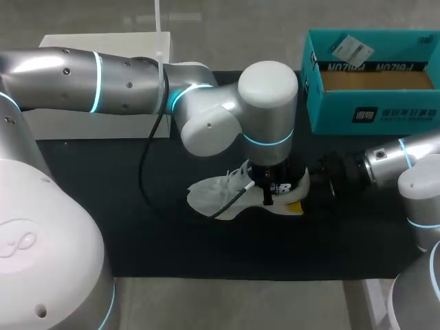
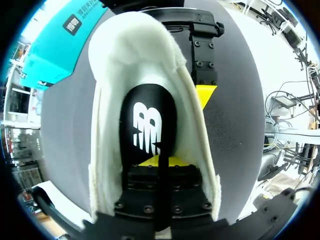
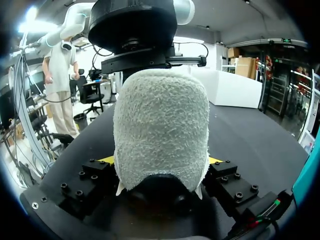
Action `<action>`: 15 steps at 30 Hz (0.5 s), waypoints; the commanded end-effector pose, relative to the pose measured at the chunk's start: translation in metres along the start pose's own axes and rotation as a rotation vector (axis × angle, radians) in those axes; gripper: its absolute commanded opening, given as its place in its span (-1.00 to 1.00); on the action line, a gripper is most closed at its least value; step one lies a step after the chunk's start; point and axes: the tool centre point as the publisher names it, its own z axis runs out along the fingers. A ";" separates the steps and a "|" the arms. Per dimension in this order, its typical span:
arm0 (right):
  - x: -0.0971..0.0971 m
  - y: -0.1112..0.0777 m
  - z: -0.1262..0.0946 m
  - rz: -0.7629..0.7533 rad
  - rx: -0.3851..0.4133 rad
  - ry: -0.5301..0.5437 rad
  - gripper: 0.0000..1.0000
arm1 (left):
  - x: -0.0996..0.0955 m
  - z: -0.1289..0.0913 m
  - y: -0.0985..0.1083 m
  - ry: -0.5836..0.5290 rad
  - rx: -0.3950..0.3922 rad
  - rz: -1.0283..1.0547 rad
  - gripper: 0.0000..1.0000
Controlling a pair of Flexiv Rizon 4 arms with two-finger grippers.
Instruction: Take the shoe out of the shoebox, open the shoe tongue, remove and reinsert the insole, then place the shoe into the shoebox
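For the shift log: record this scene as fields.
shoe: out of the box, lying on the black mat
insole: black, inside the shoe
shoebox: teal, open, no shoe in it
left gripper: down in the shoe's opening, at the insole
right gripper: fingers on both sides of the heel, shut on it

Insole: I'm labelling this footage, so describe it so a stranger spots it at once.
On the black mat, near the teal shoebox, lies a white shoe. Inside it sits the insole: black with a white logo, against fleecy white lining.
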 end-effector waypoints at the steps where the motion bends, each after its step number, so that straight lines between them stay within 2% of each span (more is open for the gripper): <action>1: 0.001 0.001 0.002 0.001 0.002 0.000 -1.00 | -0.003 0.060 0.001 -0.003 -0.001 -0.001 -1.00; 9: 0.001 0.001 0.002 0.001 0.002 0.000 -1.00 | -0.001 0.045 0.005 0.002 0.016 -0.044 -1.00; 15: 0.001 0.001 0.002 0.001 0.002 0.000 -1.00 | -0.001 0.025 0.006 0.074 0.056 -0.080 -1.00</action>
